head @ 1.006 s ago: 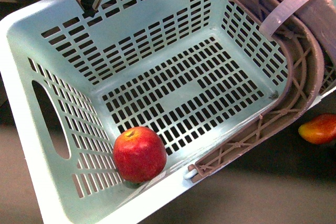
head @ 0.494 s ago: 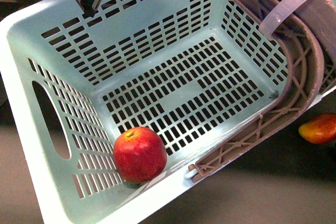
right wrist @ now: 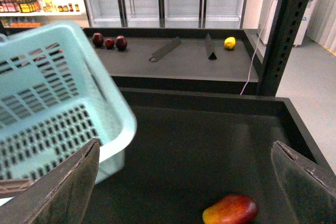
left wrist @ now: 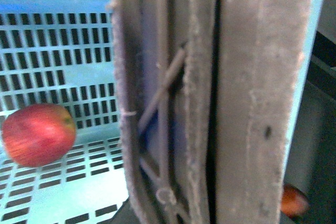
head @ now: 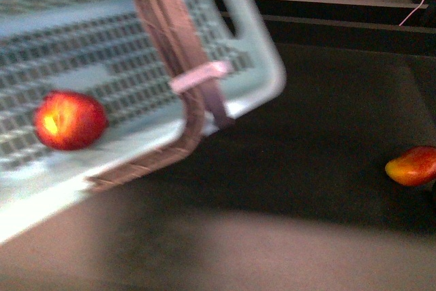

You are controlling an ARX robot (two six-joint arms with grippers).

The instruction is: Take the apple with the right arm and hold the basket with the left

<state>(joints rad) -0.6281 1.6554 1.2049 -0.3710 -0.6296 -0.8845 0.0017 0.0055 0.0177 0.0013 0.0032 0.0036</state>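
Aqua basket (head: 259, 46), the only one, has been swung leftward since before.
One apple (head: 70, 120) is seen inside it, one orange-red fruit (head: 412, 166) outside; right claw (right wrist: 185, 145) is spread empty; left claw (left wrist: 215, 103) cannot be judged.

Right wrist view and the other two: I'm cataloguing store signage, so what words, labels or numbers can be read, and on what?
No text can be read in any view.
Shelf goods: labels too small to read.
Basket: no print shows; the front view is blurred.
Apple: no sticker shows.
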